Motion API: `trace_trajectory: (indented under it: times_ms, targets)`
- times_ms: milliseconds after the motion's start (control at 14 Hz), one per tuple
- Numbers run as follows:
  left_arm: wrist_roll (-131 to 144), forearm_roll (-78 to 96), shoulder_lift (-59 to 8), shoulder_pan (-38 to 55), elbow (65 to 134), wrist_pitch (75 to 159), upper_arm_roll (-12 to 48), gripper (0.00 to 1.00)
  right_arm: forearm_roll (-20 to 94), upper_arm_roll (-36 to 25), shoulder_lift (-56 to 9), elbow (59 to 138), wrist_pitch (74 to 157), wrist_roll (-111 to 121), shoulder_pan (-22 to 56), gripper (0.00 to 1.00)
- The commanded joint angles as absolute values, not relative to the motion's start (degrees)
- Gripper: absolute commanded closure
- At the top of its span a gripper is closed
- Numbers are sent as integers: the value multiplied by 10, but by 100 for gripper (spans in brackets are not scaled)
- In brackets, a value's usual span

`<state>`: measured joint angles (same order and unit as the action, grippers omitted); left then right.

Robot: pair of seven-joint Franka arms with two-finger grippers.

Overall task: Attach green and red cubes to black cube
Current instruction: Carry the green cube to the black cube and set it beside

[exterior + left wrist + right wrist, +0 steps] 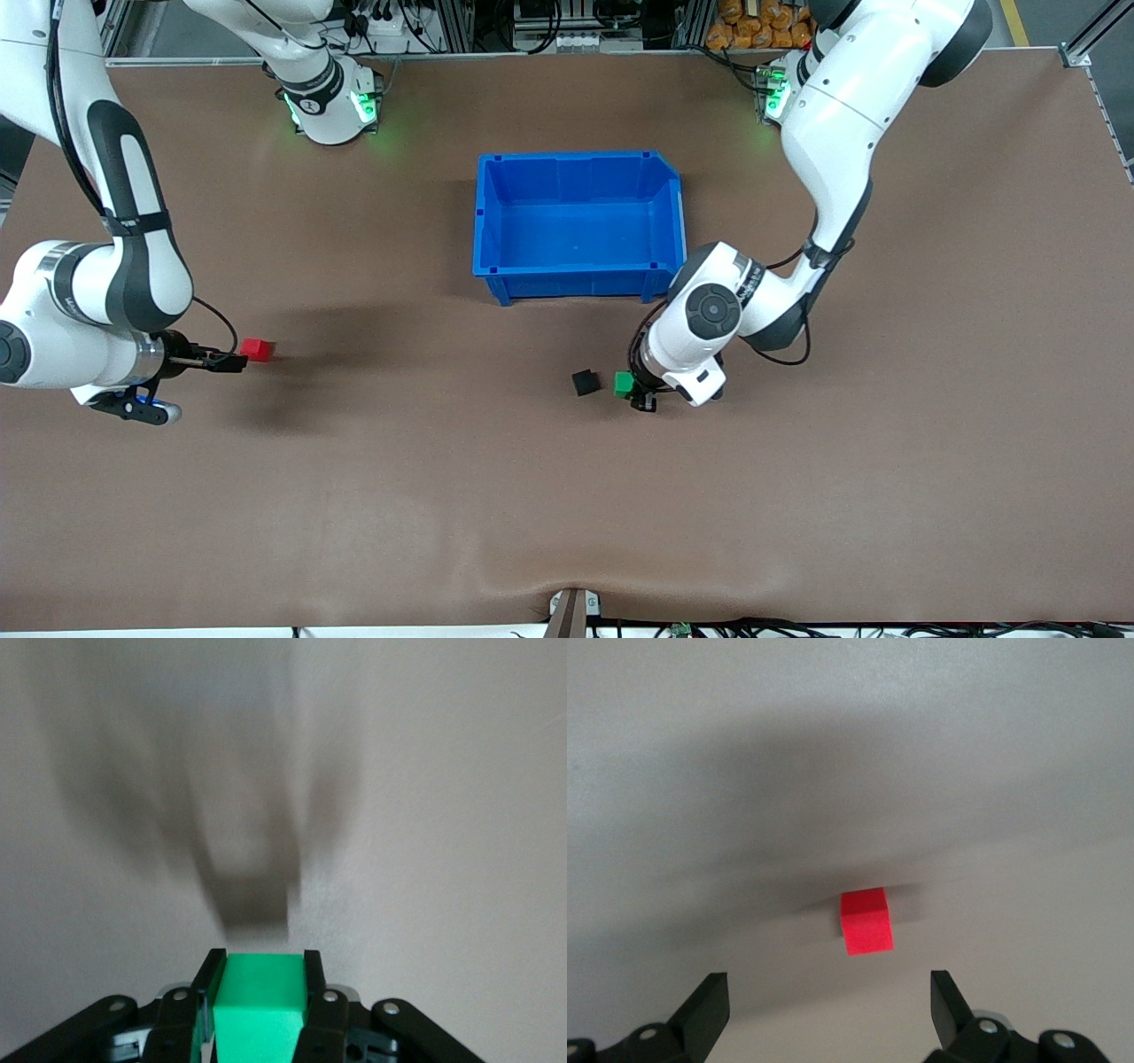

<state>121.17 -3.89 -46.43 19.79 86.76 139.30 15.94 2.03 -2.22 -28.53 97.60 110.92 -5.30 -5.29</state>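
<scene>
While the left gripper (640,390) clamps the green cube (624,383) at the black cube's (585,382) three o'clock, apparently to join them, the right gripper (232,361) lies spread toward the red cube (257,349) on the surface (567,496), lined up to grab.

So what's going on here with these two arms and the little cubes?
The left gripper is shut on the green cube, right beside the black cube, a small gap between them. The right gripper is open, lined up on the red cube toward its end of the table, not gripping it. The blue bin sits unused.
</scene>
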Motion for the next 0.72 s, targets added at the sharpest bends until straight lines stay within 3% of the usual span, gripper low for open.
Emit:
trace_trajectory:
  times_ms: [0,645]
  targets:
    - [1258,-36,-487,217,848,1411,145,100,25,-18,-293,976,1123,-34,-62,0]
    - [1287,-33,-505,262,825,1412,120,100,25,-18,-309,977,1142,5,-69,0]
